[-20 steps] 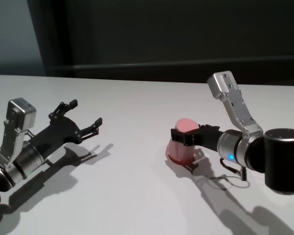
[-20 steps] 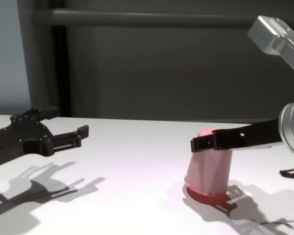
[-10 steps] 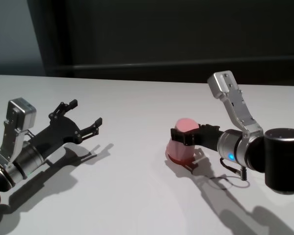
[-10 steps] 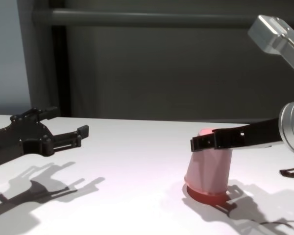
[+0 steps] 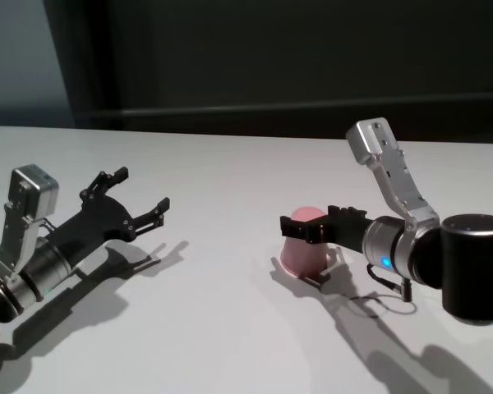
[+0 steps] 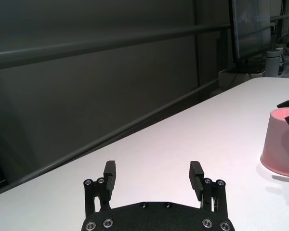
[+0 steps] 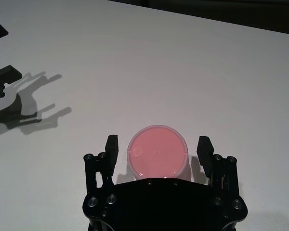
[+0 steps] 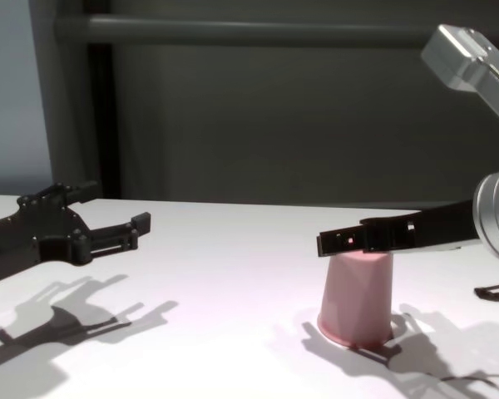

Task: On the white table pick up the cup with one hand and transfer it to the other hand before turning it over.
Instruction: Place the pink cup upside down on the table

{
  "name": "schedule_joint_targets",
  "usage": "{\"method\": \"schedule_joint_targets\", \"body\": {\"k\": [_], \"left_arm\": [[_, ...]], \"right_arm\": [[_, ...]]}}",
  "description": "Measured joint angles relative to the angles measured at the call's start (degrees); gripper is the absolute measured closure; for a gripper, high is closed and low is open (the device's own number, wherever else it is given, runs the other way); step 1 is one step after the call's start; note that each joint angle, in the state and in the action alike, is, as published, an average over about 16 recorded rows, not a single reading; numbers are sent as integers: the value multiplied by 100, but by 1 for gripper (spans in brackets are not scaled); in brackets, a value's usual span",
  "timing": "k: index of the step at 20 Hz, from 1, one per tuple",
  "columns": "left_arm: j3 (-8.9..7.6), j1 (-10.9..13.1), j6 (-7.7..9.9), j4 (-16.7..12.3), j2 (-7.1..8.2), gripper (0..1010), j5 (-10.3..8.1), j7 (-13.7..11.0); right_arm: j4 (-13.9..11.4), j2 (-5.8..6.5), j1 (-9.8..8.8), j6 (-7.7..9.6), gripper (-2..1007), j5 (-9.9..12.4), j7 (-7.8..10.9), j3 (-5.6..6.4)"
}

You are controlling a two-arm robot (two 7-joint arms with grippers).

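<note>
Salmon-pink cup (image 5: 306, 243): one item, plastic, smooth, handleless. A second ago it leaned, its rim lifted off the surface on one side, clamped between the fingers of the right end effector (image 5: 306, 231). Now it stands flat on the white surface (image 5: 230, 328), mouth down, narrower flat base uppermost, to the right of centre.

Change noted, right end effector: its fingers have parted since the earlier frames. In the right wrist view they stand one on each side of the cup's base (image 7: 157, 156), a clear gap showing between each fingertip (image 7: 111, 145) and the pink wall. Nothing is held. The right arm has not shifted otherwise; it reaches in from the right, and the chest view shows the fingers level with the cup's upper part.

Appearance of the cup: matte pink all over, walls tapering upward from a wide rim at the surface to a smaller round base; a thin paler edge rings the base in the right wrist view. It casts a soft shadow on the near right side.

Left end effector (image 5: 134, 199): unchanged from the earlier frames, fingers spread wide, holding nothing, poised low above the surface at the left, well apart from the cup.
</note>
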Motion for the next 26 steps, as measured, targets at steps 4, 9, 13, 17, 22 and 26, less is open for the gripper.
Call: {"method": "schedule_joint_targets", "body": {"k": [4, 9, 13, 17, 22, 26], "left_arm": [[0, 0, 0, 0, 0, 9, 0, 0], [0, 0, 0, 0, 0, 9, 0, 0], [0, 0, 0, 0, 0, 9, 0, 0], [0, 0, 0, 0, 0, 9, 0, 0], [0, 0, 0, 0, 0, 9, 0, 0], [0, 0, 0, 0, 0, 9, 0, 0]], "right_arm": [[0, 0, 0, -1, 12, 0, 0, 0], [-1, 0, 0, -1, 5, 0, 0, 0], [0, 0, 0, -1, 5, 0, 0, 0], [0, 0, 0, -1, 5, 0, 0, 0], [0, 0, 1, -3, 5, -3, 3, 0], [-16, -1, 6, -24, 5, -36, 11, 9]]}}
